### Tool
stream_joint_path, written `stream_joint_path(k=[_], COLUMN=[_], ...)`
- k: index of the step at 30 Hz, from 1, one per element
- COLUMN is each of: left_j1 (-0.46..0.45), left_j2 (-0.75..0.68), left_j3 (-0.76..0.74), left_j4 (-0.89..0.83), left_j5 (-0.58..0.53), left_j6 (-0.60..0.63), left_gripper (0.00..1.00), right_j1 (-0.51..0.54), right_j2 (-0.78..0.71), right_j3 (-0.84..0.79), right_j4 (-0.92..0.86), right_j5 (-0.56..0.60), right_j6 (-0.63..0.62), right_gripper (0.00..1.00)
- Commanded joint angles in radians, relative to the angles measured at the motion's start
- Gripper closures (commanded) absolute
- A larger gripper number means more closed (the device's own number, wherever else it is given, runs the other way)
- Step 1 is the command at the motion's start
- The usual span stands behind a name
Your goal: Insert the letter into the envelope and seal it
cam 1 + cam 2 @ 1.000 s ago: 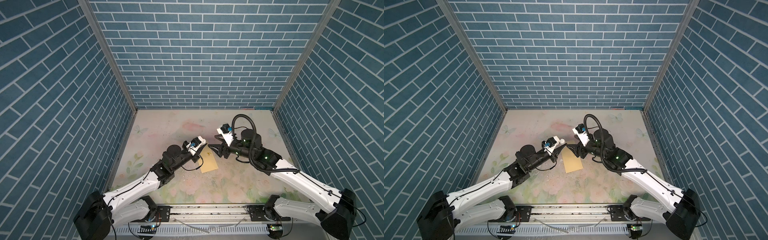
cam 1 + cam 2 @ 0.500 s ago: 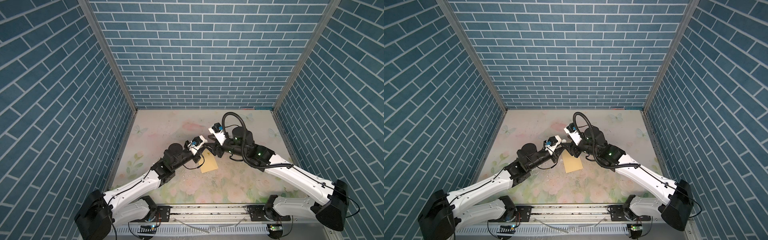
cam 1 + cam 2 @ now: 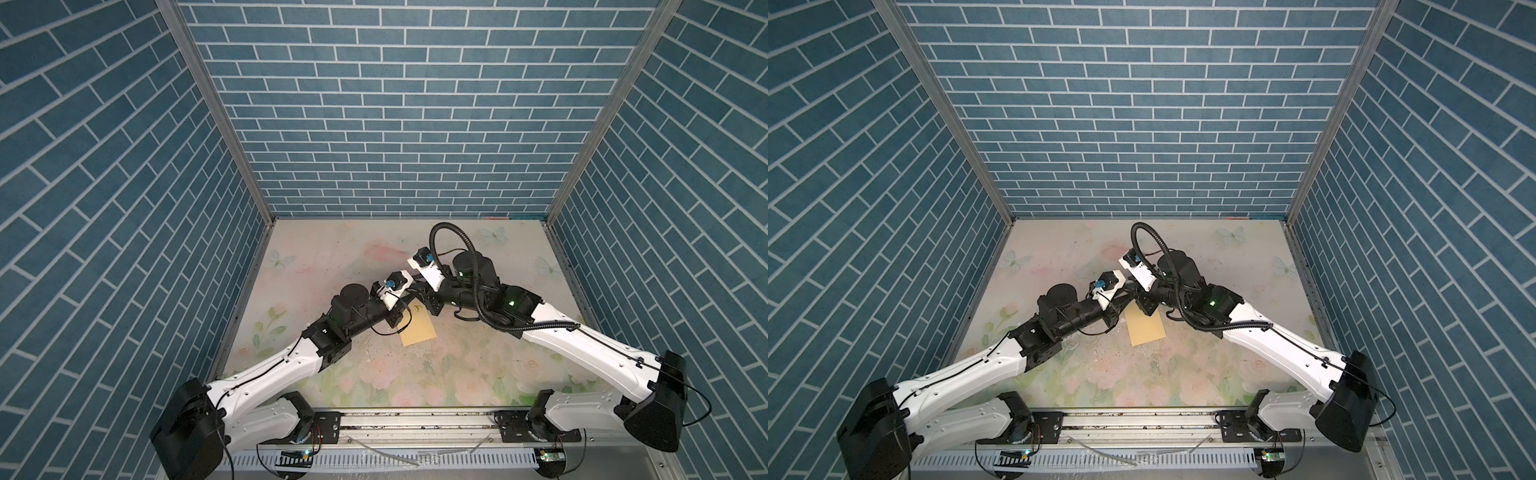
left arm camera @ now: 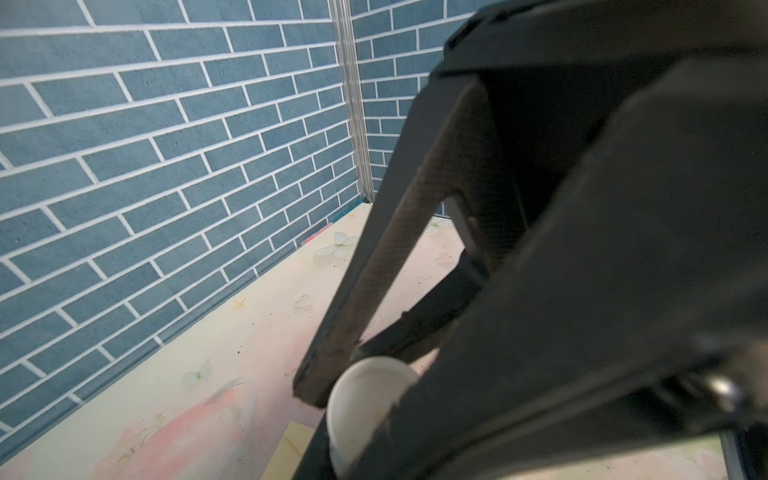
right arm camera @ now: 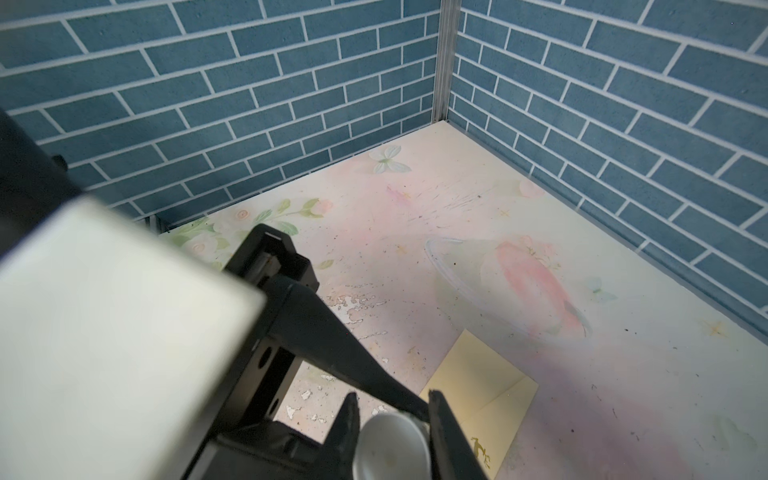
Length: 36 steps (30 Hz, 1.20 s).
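- Envelope [image 3: 419, 328]: flat on table [image 3: 478, 365], mid-table, right under the spot where both arms meet. Far end hidden behind the grippers in both top views. Nothing pinning it.
- Letter: not in view anywhere; cannot tell if already inside.
- Left gripper [image 4: 353, 401]: narrowed onto a white cylinder [image 4: 365, 399], held above envelope's far end.
- Right gripper [image 5: 390, 411]: fingers [image 5: 449, 436] hard against both sides of the same cylinder. Prob. clamped, though view is cut off at the frame edge.
- Risk 1, dropped handover. Cause: one side letting go before the other grip is firm. Smooth round body apt to slip, then roll off across table.
- Risk 2, tug betw. arms. Cause: both clamped, any pull-away out of sync. Cylinder twisted askew or popped out.
- Risk 3, finger clash. Cause: v. crowded, left finger crossing close in front of rt ones.
- Risk 4, envelope shoved or creased. Cause: low fingers or a falling cylinder directly above it. Loose paper slides easily, so flap ends up misaligned for sealing.
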Motion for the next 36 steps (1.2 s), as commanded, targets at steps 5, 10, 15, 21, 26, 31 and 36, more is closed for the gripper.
stream_joint_path(k=[5,10,15,21,26,31,36], left_j1=[-0.003,-0.003,-0.003,-0.003,-0.003,-0.003,-0.003], left_j2=[0.000,0.005,0.006,0.001,-0.001,0.007,0.013], left_j3=[0.050,0.080,0.066,0.021,-0.004,-0.017,-0.024], left_j4=[0.009,0.003,0.014,0.047,0.068,0.077,0.094], left_j5=[0.017,0.017,0.020,0.013,0.003,-0.001,-0.006], left_j6=[-0.038,-0.049,-0.048,-0.046,-0.046,-0.043,-0.045], left_gripper=[1.00,0.99,0.73,0.55,0.52,0.52,0.61], right_j1=[0.004,0.003,-0.007,-0.027,-0.036,-0.044,-0.048], right_j2=[0.014,0.005,-0.014,-0.042,-0.057,-0.068,-0.068], right_j3=[0.048,0.046,0.037,0.027,0.016,0.008,0.008], right_j4=[-0.073,-0.064,-0.038,-0.009,0.009,0.023,0.028], right_j5=[-0.013,-0.014,-0.016,-0.041,-0.061,-0.078,-0.095], right_j6=[0.028,0.050,0.086,0.128,0.150,0.164,0.171], right_gripper=[0.90,0.97,0.99,1.00,1.00,1.00,1.00])
